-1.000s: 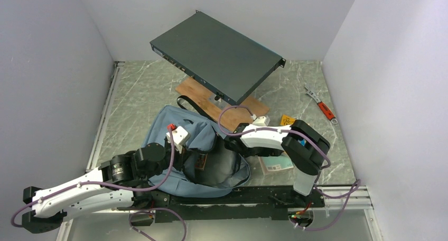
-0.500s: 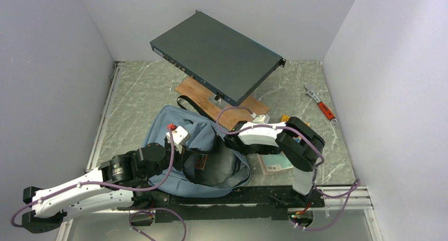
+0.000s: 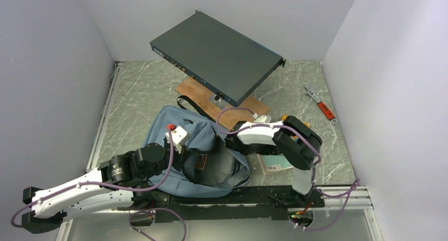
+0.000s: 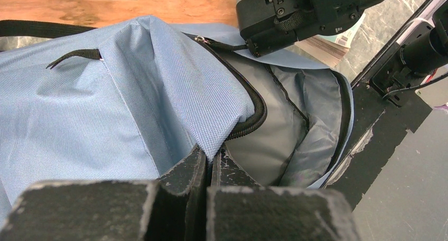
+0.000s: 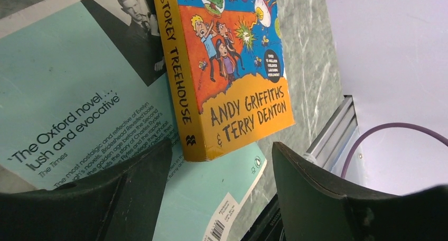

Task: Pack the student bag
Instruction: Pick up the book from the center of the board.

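The student bag (image 3: 165, 126) lies open at lower centre of the overhead frame. The left hand (image 4: 209, 157) is pinched narrow, seemingly on its flap edge. The right hand (image 5: 219, 152) is spread wide over an orange book (image 5: 232, 66) atop a teal book (image 5: 68, 109).

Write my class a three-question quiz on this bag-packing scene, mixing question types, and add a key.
1. True or false: the left gripper is shut on the flap edge of the soft light blue-grey fabric backpack.
2. Multiple choice: the open right gripper is poised at the corner of A) a red-handled wrench, B) an orange paperback book, C) a dark flat metal box.
3. Short answer: what colour is the larger paperback lying under that item?

Key: 1 true; 2 B; 3 teal.
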`<action>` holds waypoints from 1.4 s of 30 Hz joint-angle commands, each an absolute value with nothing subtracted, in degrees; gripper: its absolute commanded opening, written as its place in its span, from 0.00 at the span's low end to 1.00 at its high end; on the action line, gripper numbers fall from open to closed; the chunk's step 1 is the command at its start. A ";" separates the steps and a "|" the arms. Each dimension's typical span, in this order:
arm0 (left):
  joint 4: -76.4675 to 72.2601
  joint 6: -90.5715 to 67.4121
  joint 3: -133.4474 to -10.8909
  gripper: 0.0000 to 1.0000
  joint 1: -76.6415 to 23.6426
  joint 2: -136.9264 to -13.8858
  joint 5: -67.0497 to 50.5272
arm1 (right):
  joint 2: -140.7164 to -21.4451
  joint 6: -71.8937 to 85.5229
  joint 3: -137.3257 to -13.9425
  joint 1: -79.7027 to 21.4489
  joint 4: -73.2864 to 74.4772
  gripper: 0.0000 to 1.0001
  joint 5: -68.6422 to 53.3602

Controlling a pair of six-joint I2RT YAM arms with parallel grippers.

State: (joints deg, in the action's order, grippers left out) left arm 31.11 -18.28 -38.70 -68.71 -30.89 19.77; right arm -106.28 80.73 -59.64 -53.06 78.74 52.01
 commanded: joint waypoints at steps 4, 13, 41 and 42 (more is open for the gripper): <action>29.71 -18.65 -40.08 0.00 -68.73 -29.46 20.07 | -109.57 81.69 -60.31 -51.03 83.82 0.68 49.56; 30.00 -18.81 -40.30 0.00 -68.73 -29.03 20.14 | -111.99 80.20 -61.54 -50.24 82.99 0.54 51.03; 24.70 -20.91 -42.90 0.00 -68.73 -38.27 17.68 | -62.57 60.42 -44.90 -57.61 56.61 0.00 33.26; 24.35 -21.37 -43.19 0.00 -68.73 -38.89 17.32 | -59.59 58.52 -43.43 -57.72 53.11 0.00 31.90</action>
State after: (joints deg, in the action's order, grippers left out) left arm 29.19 -19.42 -40.01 -68.71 -37.04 18.70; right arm -68.93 68.23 -46.59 -56.66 71.66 38.94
